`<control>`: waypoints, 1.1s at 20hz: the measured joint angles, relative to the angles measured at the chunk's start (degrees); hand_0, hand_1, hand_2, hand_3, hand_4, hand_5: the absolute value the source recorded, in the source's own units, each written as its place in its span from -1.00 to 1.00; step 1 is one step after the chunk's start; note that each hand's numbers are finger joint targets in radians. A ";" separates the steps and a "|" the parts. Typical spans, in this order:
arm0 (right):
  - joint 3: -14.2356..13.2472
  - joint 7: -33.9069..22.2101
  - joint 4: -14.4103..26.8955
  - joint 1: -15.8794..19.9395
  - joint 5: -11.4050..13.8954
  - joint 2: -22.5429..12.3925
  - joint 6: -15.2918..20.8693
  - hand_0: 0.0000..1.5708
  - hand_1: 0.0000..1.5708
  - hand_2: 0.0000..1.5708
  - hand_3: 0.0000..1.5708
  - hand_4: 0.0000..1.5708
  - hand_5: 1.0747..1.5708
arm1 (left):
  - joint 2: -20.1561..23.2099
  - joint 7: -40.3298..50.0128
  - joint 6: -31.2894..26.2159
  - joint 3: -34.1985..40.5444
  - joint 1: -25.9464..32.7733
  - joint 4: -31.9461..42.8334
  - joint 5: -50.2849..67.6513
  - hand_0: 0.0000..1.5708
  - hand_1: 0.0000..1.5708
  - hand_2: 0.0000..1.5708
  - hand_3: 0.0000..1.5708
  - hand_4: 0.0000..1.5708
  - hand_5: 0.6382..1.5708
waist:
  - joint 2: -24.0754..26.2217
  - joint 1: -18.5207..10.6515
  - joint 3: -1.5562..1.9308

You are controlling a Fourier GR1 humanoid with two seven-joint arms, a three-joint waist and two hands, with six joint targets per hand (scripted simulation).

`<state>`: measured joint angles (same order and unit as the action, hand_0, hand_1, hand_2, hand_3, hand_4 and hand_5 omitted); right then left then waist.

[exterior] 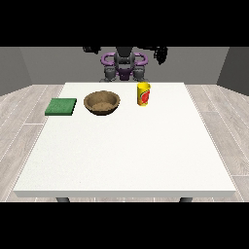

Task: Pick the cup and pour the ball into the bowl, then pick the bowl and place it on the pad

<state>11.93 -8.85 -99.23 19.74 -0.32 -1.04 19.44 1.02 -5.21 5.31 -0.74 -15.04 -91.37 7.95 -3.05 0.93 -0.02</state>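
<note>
Yellow cup [143,94] stands right of wooden bowl [101,102] and green pad [61,106].

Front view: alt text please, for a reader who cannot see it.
A yellow cup, a brown bowl and a green pad stand apart in a row on a white table. The robot behind touches none of them.

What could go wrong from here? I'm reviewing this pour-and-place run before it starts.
The cup stands upright close to the table's far edge; a clumsy grasp might tip it and spill the ball early. The pad sits at the table's side edge, so the bowl could end up overhanging.
</note>
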 measured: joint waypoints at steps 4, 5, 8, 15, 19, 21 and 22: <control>-4.21 1.96 2.72 2.82 -0.51 -2.23 -1.57 -1.00 -1.00 -0.53 -0.13 -0.12 0.99 | -0.59 -6.83 0.82 -2.36 1.49 3.40 -1.18 -1.00 -1.00 -1.00 -1.00 -1.00 0.95 | -3.84 -0.07 -0.01; -5.56 1.94 3.84 3.89 -0.40 -2.67 -1.34 -1.00 -1.00 -0.52 -0.17 -0.13 0.99 | -0.70 -8.18 0.34 -2.99 2.07 4.07 -1.39 -1.00 -1.00 -1.00 -1.00 -1.00 0.94 | -4.25 -0.75 0.00; -9.65 4.20 7.01 5.35 -1.68 -5.17 -3.19 -1.00 -1.00 -0.47 -0.19 -0.15 0.99 | -0.47 -11.51 -0.21 -3.71 3.05 5.84 -1.83 -1.00 -1.00 -1.00 -1.00 -1.00 0.93 | -5.98 -1.63 0.01; -14.14 8.04 13.51 7.21 -2.28 -7.65 -5.63 -1.00 -1.00 -0.45 -0.22 -0.17 0.98 | -0.56 -20.85 -1.72 -2.25 3.26 15.31 -2.94 -1.00 -1.00 -1.00 -1.00 -1.00 0.92 | -7.10 -2.13 0.01; -15.49 8.86 15.51 8.98 -2.26 -8.43 -6.37 -1.00 -1.00 -0.49 -0.24 -0.16 0.98 | -0.38 -26.84 -2.09 -0.87 2.05 22.81 -3.67 -1.00 -1.00 -1.00 -1.00 -1.00 0.93 | -7.40 -1.64 -0.01; -15.85 8.97 16.99 9.36 -2.02 -8.54 -6.64 -1.00 -1.00 -0.47 -0.22 -0.18 0.97 | -0.29 -27.39 -2.32 0.05 0.53 26.04 -3.64 -1.00 -1.00 -1.00 -1.00 -1.00 0.92 | -6.55 -1.52 -0.01; -16.15 9.60 17.57 8.97 -2.28 -8.68 -7.26 -1.00 -1.00 -0.48 -0.25 -0.19 0.97 | -0.41 -28.39 -2.20 0.40 0.37 27.49 -3.75 -1.00 -1.00 -1.00 -1.00 -1.00 0.92 | -6.41 -1.27 -0.01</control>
<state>-4.21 0.75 -81.66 28.71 -2.61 -9.72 12.17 0.61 -33.60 3.11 -0.34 -14.67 -63.88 4.20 -9.46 -0.34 -0.02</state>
